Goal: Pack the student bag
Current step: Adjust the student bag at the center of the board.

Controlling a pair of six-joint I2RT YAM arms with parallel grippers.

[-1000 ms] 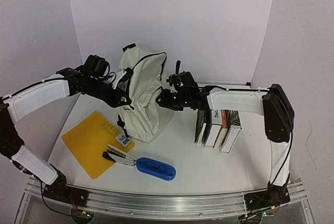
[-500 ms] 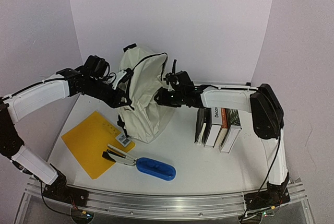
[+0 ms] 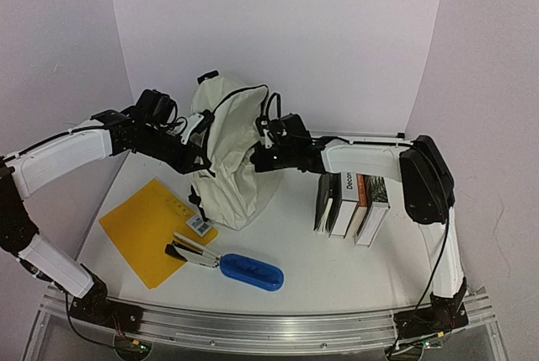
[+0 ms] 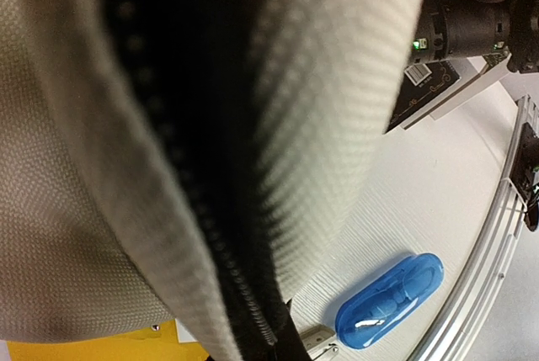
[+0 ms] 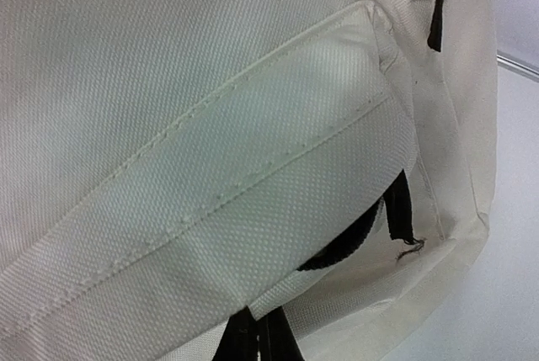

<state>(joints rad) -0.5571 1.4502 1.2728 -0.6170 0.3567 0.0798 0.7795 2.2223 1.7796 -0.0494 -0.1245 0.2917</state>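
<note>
The student bag (image 3: 232, 159) stands upright at the far centre of the desk (image 3: 337, 268), flanked by both arms. The left hand (image 3: 192, 138) is clenched on the bag's left zipper edge. The right hand (image 3: 263, 152) is closed at the bag's right side; whether it pinches fabric cannot be told. Packing appears barely begun: a yellow folder (image 3: 143, 230), a blue case (image 3: 251, 271) and a row of books (image 3: 354, 205) all lie outside the bag. Only the overhead view shows these together. The left wrist view shows the zipper (image 4: 227, 235) up close, the right wrist view a stitched panel and black straps (image 5: 354, 239).
</note>
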